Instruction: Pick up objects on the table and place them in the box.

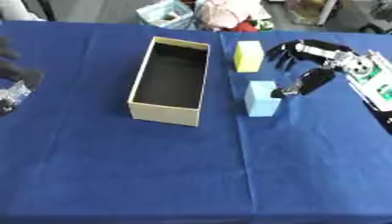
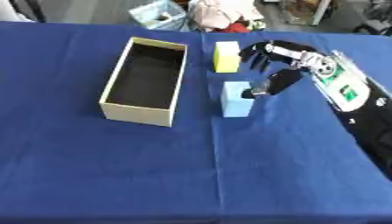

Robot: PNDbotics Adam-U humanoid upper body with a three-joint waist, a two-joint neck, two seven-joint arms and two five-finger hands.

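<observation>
Right hand [image 2: 285,65]: open, fingers spread toward the yellow block, thumb reaching down beside the light blue block; grips nothing.
Left hand [image 1: 14,72]: at the counter's left edge, finger state not clear.
Light blue block [image 2: 236,99]: just left of the right thumb, upright on the counter [image 2: 191,166].
Yellow block [image 2: 226,56]: farther back, about as deep as it is wide.
Box [image 2: 145,78]: open, empty, left of both blocks.
Nearer arm: right.
</observation>
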